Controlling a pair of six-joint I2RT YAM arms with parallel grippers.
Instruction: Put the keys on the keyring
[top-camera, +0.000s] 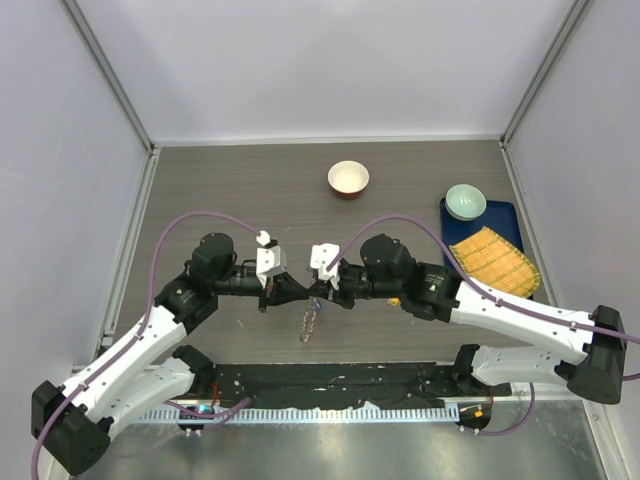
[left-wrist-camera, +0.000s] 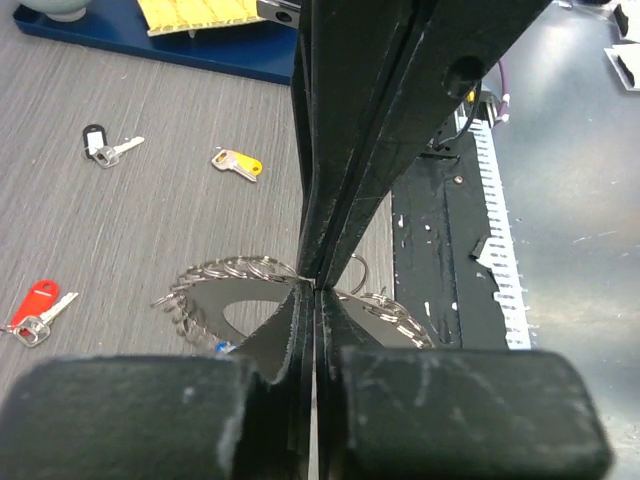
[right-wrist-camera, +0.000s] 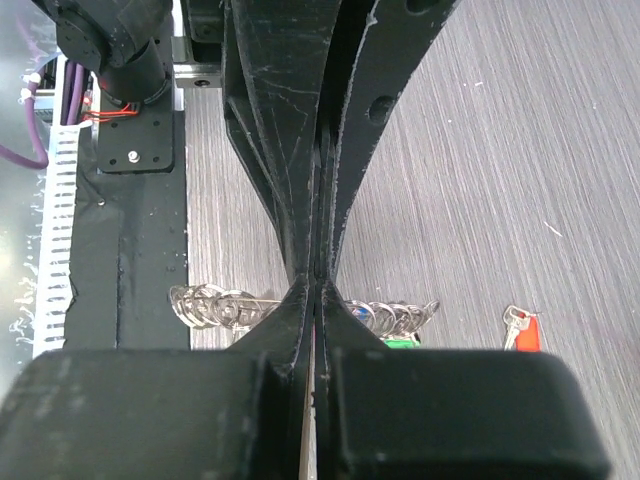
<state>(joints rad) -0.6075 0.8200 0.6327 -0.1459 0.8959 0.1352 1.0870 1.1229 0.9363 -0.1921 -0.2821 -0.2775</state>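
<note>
The keyring (top-camera: 309, 322) hangs between my two grippers near the table's front edge. In the left wrist view it is a broad flat grey ring fringed with small silver rings (left-wrist-camera: 235, 270). The right wrist view shows it edge-on (right-wrist-camera: 210, 305). My left gripper (top-camera: 288, 290) and right gripper (top-camera: 320, 292) meet tip to tip, both shut on it. A black key (left-wrist-camera: 100, 148), a yellow key (left-wrist-camera: 238, 163) and a red key (left-wrist-camera: 35, 310) lie loose on the table beyond it. A green key head (right-wrist-camera: 400, 342) and a blue one (left-wrist-camera: 222, 347) peek out at the ring.
A red-and-cream bowl (top-camera: 348, 178) stands at the back centre. A blue tray (top-camera: 512, 222) at the right holds a pale green bowl (top-camera: 465, 201) and a yellow mat (top-camera: 493, 260). A black strip (top-camera: 330, 380) runs along the near edge.
</note>
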